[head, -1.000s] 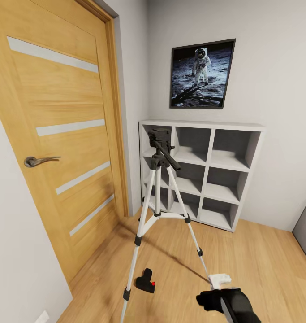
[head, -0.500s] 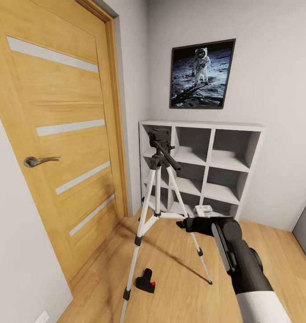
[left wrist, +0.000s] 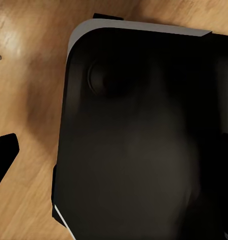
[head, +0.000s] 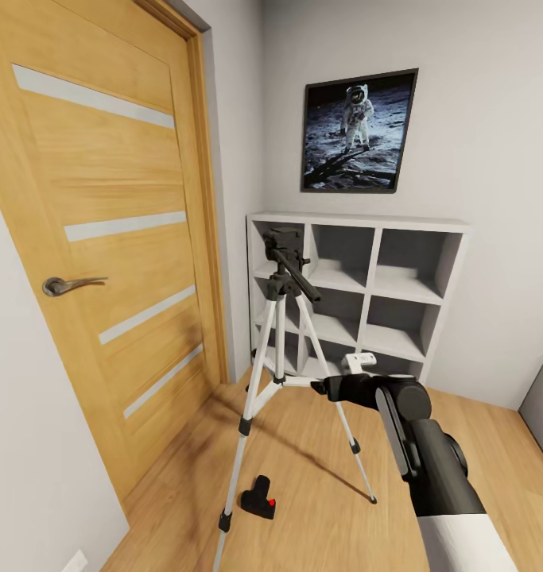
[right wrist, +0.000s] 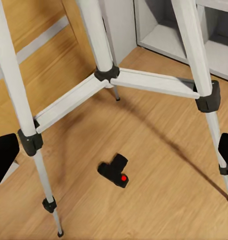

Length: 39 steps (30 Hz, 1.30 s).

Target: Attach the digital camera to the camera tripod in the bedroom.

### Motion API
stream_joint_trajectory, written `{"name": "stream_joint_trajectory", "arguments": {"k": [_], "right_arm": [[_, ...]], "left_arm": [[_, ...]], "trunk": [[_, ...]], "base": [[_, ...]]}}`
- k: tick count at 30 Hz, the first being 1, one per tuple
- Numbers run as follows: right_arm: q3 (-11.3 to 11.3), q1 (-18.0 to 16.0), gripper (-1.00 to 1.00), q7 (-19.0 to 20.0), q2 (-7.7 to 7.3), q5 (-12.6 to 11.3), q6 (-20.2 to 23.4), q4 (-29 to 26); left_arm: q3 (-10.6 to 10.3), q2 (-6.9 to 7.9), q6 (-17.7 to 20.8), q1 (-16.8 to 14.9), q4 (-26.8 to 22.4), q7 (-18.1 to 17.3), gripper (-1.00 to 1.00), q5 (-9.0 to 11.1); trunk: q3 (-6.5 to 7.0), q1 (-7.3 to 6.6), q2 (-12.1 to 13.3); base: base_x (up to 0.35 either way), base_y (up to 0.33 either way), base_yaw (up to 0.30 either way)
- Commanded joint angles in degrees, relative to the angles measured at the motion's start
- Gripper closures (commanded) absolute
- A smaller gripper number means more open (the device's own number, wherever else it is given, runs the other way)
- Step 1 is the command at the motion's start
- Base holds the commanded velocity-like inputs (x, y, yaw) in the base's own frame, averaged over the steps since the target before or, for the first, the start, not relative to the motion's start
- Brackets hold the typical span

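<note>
**Camera on the floor, arm raised beside the tripod**

Here, nearest the robot, the camera (head: 258,499) lies on the plank floor (head: 319,540), between the tripod's front legs and apart from all of them, its red dot facing up. Nothing touches it, so the pick-up is not yet done. The right wrist view looks down on the camera (right wrist: 114,171) from above and in front of the leg braces, which suggests the arm is held high to sight the target through the legs before coming down.

The right gripper (head: 322,389) reaches forward at about brace height, just beside the right-hand leg of the tripod (head: 281,334). Dark fingertips sit at both far edges of the right wrist view, so the jaws look spread wide and empty. The left wrist view shows a dark body over the floor and one dark tip; whether that gripper is spread or closed I cannot tell.

The tripod stands with legs splayed, its black head bare and pan handle angled down, ready for the camera.

Beyond it stand the white shelf (head: 358,306), the oak door (head: 96,238) and an astronaut picture (head: 358,131).
</note>
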Motion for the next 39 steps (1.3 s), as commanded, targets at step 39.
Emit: {"name": "stream_joint_trajectory", "arguments": {"k": [39], "right_arm": [[9.5, 0.0, -1.0, -1.0, 0.72, 0.6, -0.3, -0.4]], "left_arm": [[0.0, -0.06, 0.0, 0.0, -0.1, 0.0, -1.0, 0.4]], "trunk": [[-0.05, 0.0, 0.0]], "base": [[0.0, 0.0, 0.106]]}}
